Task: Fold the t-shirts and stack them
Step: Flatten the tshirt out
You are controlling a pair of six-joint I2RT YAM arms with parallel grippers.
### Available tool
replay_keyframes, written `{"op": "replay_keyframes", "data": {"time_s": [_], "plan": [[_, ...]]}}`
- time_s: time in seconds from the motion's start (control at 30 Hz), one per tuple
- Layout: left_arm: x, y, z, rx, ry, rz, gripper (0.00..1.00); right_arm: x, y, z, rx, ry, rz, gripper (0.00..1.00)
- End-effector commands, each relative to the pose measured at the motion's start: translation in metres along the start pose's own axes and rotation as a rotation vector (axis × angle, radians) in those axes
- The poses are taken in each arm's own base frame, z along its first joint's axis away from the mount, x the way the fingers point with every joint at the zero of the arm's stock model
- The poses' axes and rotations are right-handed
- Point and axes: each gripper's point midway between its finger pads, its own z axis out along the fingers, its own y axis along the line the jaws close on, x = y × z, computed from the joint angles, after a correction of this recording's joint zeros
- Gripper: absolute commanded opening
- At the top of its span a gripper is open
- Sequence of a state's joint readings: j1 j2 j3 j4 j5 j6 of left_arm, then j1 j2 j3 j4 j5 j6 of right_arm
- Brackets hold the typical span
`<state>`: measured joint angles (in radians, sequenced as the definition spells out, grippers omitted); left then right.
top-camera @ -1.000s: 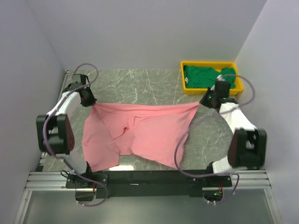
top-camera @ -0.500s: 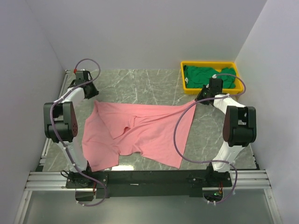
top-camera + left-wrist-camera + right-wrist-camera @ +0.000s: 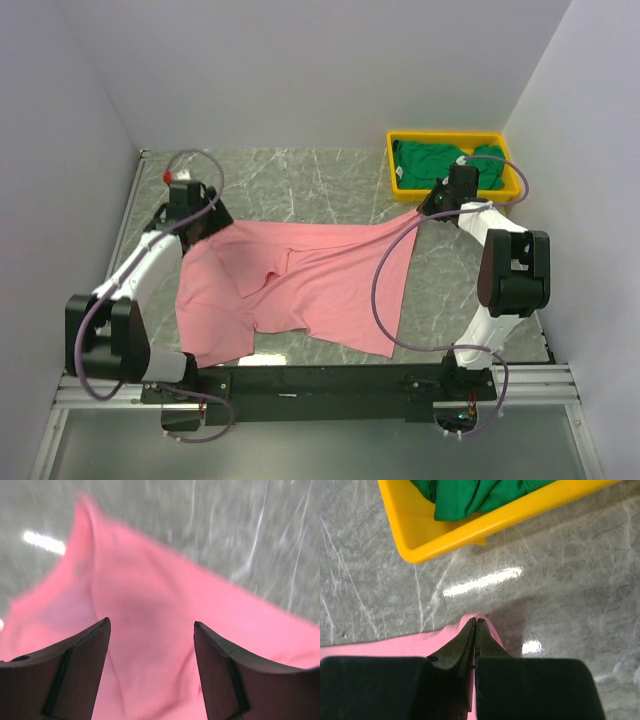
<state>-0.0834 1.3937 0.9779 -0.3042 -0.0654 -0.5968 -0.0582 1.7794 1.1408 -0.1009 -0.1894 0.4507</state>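
Pink shirt (image 3: 300, 285) lay rumpled across the middle of the table (image 3: 300, 180). Green shirt (image 3: 430, 165) sat bunched in the yellow tray (image 3: 447, 137) at far right. Both looked light and limp, so best taken at corners or hems, and likely to sag from a single hold. Right gripper (image 3: 476, 622) was pressed together, pinching the pink shirt's far right corner near the tray. Left gripper (image 3: 151, 625) hung spread over the far left corner, gripping nothing. Bare marble lay beyond the shirt; the tray crowded the right side.
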Motion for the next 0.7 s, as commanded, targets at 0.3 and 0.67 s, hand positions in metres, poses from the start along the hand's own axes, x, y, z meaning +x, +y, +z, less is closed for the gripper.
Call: {"op": "replay_keyframes", "data": {"time_s": [0.3,0.67], "plan": [[0.13,0.018,-0.027,-0.035,0.154,-0.067,0.48,-0.002,0.017,-0.022,-0.058,-0.053,-0.032,0.0],[0.158,0.014,-0.015,-0.04,0.216,-0.036,0.36,0.002,0.013,-0.024,-0.045,-0.049,-0.043,0.0]]}}
